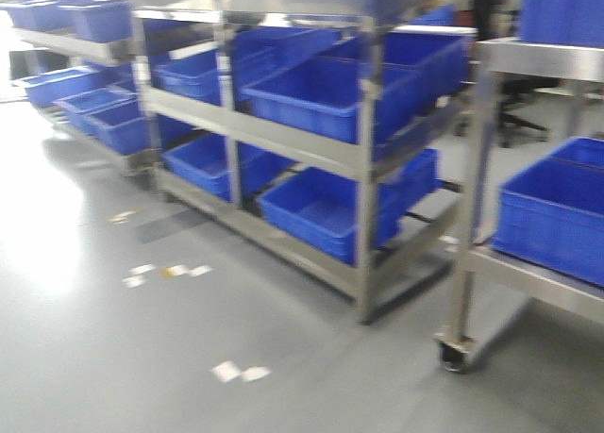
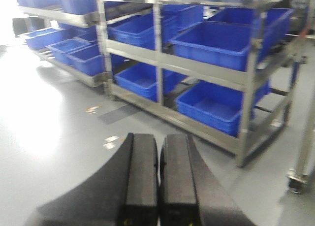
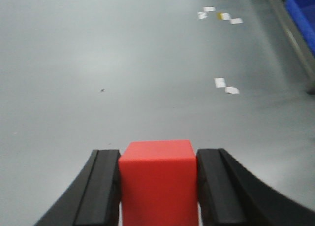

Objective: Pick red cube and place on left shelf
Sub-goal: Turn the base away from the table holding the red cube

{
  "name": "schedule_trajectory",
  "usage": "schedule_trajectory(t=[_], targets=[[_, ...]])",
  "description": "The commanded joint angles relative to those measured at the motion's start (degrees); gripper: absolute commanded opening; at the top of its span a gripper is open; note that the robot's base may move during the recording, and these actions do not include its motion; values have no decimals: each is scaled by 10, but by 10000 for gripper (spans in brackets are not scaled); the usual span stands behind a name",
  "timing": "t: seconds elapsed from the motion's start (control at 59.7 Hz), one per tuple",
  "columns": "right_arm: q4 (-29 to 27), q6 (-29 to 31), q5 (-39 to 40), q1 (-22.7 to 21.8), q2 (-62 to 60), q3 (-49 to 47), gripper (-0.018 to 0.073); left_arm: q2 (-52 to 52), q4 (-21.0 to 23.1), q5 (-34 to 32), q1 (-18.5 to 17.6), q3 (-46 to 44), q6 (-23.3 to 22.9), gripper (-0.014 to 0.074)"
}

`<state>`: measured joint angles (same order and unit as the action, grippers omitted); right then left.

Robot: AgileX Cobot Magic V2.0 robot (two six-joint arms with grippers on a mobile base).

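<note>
Cube (image 3: 157,186), red, gripped between the black fingers (image 3: 103,186) of the right hand (image 3: 157,159), over grey floor (image 3: 123,63) short of the steel shelf (image 1: 368,159). Left hand (image 2: 158,157) closed, fingers touching, facing the shelf and its blue bins (image 1: 321,98). White paper scraps (image 3: 225,85) on the floor near the shelf's foot.

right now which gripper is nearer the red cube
Right. The right gripper holds the red cube; the left gripper is shut, empty, facing the steel shelving.
</note>
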<state>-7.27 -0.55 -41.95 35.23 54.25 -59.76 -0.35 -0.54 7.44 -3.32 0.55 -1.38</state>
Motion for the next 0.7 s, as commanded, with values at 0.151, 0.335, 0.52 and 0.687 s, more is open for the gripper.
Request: schedule_trajectory(t=[0.151, 0.335, 0.52, 0.687], targets=[[-1, 5, 39, 1, -9, -16, 54, -9, 2, -50, -4, 13, 0, 101], [-1, 5, 39, 1, -9, -16, 54, -9, 2, -50, -4, 13, 0, 101], [-1, 5, 39, 1, -9, -16, 54, -9, 2, -50, -4, 13, 0, 101], [-1, 5, 39, 1, -9, -16, 54, -9, 2, -50, -4, 13, 0, 101]])
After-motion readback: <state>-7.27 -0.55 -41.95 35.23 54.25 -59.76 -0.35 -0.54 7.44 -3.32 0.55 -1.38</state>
